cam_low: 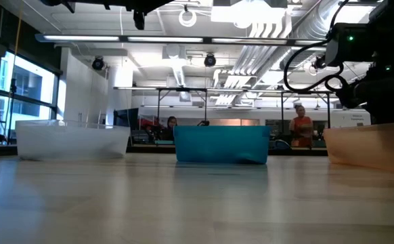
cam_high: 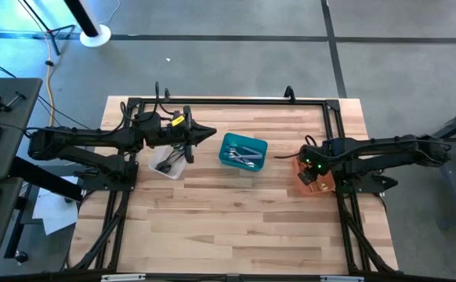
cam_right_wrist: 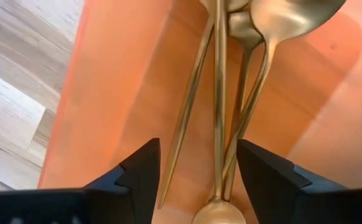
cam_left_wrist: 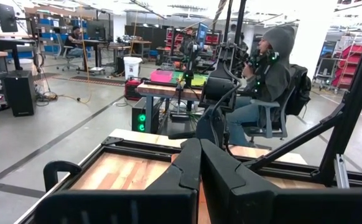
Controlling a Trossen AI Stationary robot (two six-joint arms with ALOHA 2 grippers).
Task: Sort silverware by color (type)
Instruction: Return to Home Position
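Several gold-toned utensils [cam_right_wrist: 218, 93] lie side by side on the floor of the orange bin [cam_high: 322, 186]. My right gripper [cam_right_wrist: 198, 149] hangs over them pointing down. It is open, one finger on each side of their handles, and touches nothing. Silver utensils [cam_high: 245, 157] lie in the teal bin [cam_high: 229, 153] at the table's middle. Dark utensils [cam_high: 165, 164] lie in the clear bin [cam_high: 175, 168] on the left. My left gripper [cam_high: 211, 133] is shut and empty, held level above the table between the clear and teal bins.
The three bins stand in a row across the far half of the table: clear [cam_low: 72, 139], teal [cam_low: 221, 144], orange [cam_low: 369, 146]. The wooden tabletop [cam_high: 228, 227] nearer the front lies bare. A person [cam_left_wrist: 271, 74] sits beyond the table's right edge.
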